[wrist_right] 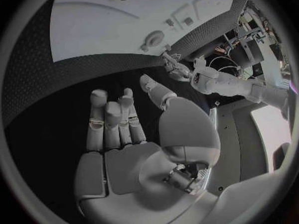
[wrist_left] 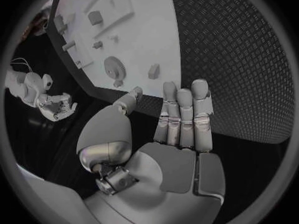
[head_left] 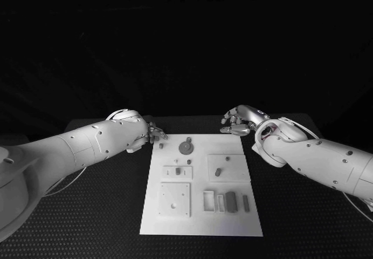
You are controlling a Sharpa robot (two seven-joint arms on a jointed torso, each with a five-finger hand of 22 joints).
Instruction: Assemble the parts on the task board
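The black table (head_left: 93,216) fills the lower half of the head view, and the white task board (head_left: 233,221) lies in its middle, running from centre frame down toward the bottom edge. The left hand (head_left: 152,133) hovers just off the board's upper left corner, fingers straight and close together, palm bare, grasping nothing. The right hand (head_left: 237,122) hangs just above the board's upper right corner, fingers loosely spread, likewise holding nothing. On the board, a round grey gear-like part (head_left: 186,146) sits near the top centre. A row of upright grey blocks (head_left: 230,201) stands at lower right. A small peg (head_left: 161,145) stands near the upper left corner, close to the left hand.
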